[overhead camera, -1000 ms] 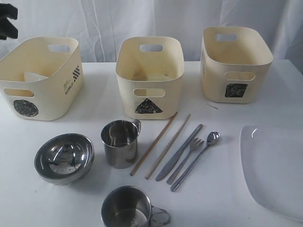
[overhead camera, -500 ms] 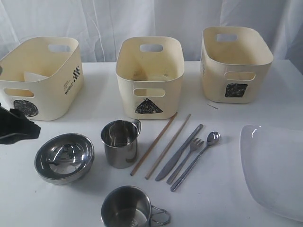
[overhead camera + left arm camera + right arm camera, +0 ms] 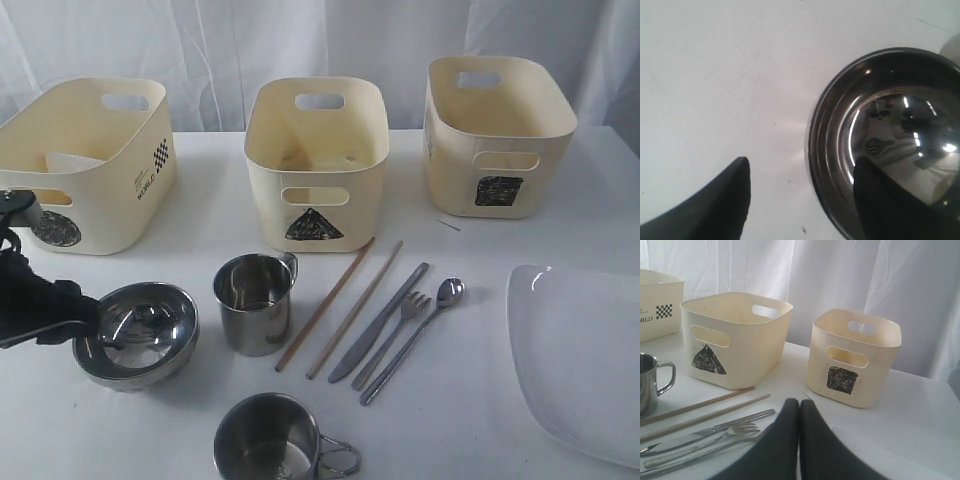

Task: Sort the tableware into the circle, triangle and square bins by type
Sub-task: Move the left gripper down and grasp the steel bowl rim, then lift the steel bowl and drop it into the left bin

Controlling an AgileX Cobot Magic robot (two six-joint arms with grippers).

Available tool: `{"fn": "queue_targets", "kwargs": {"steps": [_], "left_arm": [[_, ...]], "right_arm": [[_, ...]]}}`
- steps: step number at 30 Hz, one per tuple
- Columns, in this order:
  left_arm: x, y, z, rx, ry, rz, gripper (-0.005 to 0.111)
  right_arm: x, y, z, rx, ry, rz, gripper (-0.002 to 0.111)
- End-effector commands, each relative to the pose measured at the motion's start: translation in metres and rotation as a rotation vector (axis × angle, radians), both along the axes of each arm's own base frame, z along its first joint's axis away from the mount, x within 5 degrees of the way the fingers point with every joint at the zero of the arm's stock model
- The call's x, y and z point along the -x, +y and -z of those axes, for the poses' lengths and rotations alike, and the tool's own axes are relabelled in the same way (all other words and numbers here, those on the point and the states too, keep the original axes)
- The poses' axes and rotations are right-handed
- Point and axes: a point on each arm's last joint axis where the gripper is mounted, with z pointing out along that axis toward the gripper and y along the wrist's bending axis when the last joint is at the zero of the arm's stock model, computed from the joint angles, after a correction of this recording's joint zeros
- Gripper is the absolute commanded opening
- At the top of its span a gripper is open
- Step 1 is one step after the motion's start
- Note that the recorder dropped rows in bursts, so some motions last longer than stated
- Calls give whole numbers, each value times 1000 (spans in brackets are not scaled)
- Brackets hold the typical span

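My left gripper (image 3: pixel 88 318) is open at the left rim of the steel bowl (image 3: pixel 135 335). In the left wrist view one finger (image 3: pixel 722 202) stands outside the steel bowl (image 3: pixel 900 125) and the other finger (image 3: pixel 890 207) inside it, astride the rim. The small white bowl (image 3: pixel 75 160) lies in the circle bin (image 3: pixel 100 205). Two steel mugs (image 3: pixel 255 300) (image 3: pixel 268 440), two chopsticks (image 3: pixel 325 303) (image 3: pixel 355 308), knife (image 3: pixel 378 322), fork (image 3: pixel 392 325), spoon (image 3: pixel 415 340) and the white square plate (image 3: pixel 580 360) rest on the table. My right gripper (image 3: pixel 799 404) is shut on nothing, to the front right of the cutlery, and is out of the exterior view.
The triangle bin (image 3: pixel 316 160) stands in the middle at the back and the square bin (image 3: pixel 497 130) at the back right. A white curtain hangs behind the bins. The plate reaches past the right edge of the exterior view.
My left gripper has come down from the upper left corner to the steel bowl's left rim. Nothing on the table has moved.
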Motion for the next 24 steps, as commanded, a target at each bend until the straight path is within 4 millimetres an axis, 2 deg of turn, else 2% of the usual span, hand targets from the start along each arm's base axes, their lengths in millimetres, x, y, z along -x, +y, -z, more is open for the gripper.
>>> {"fn": "queue_targets", "kwargs": {"steps": [1, 7, 9, 11, 14, 15, 17, 19, 23, 24], "left_arm": [[-4, -3, 16, 2, 53, -13, 64], [-10, -21, 36, -40, 50, 30, 63], [-13, -25, 42, -55, 35, 33, 57], [-14, -27, 45, -62, 37, 36, 41], [-16, -27, 43, -63, 35, 49, 4], [-17, -27, 38, -79, 22, 91, 1], [-20, -29, 25, -67, -3, 110, 0], [-22, -32, 4, -48, -44, 139, 0], [-28, -33, -49, -34, -192, 182, 0], [-31, -32, -68, -24, -250, 171, 0]], "right_arm": [[0, 0, 1, -4, -4, 0, 0], [0, 0, 1, -4, -4, 0, 0], [0, 0, 1, -4, -4, 0, 0], [0, 0, 1, -4, -4, 0, 0], [0, 0, 1, -4, -4, 0, 0], [0, 0, 1, -4, -4, 0, 0], [0, 0, 1, -4, -4, 0, 0], [0, 0, 1, -4, -4, 0, 0], [0, 0, 1, -4, -4, 0, 0], [0, 0, 1, -4, -4, 0, 0]]}}
